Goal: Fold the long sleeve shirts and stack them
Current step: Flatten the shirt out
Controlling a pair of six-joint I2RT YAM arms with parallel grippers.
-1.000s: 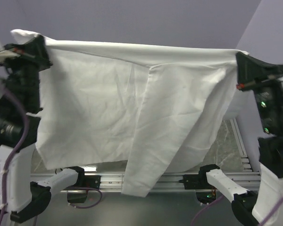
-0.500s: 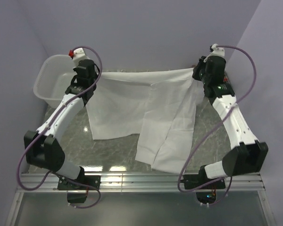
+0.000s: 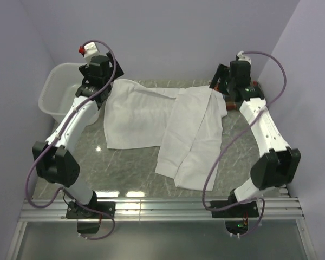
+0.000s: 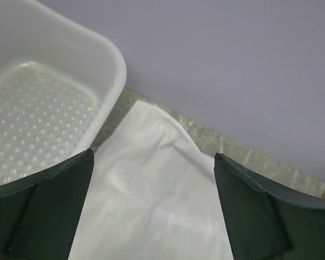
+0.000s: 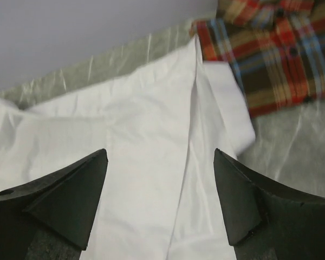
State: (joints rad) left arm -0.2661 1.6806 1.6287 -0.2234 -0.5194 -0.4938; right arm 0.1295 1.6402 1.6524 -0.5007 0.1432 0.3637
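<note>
Observe that the left gripper (image 4: 154, 157) and right gripper (image 5: 160, 154), now open, have dropped the white shirt (image 3: 146, 116) beside the laundry basket (image 3: 49, 100), spread for folding.

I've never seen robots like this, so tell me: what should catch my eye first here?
A big white shirt lies spread across the middle of the table. The left claw and right claw hang open over its far edge. A red plaid shirt sits at the far right corner.
</note>
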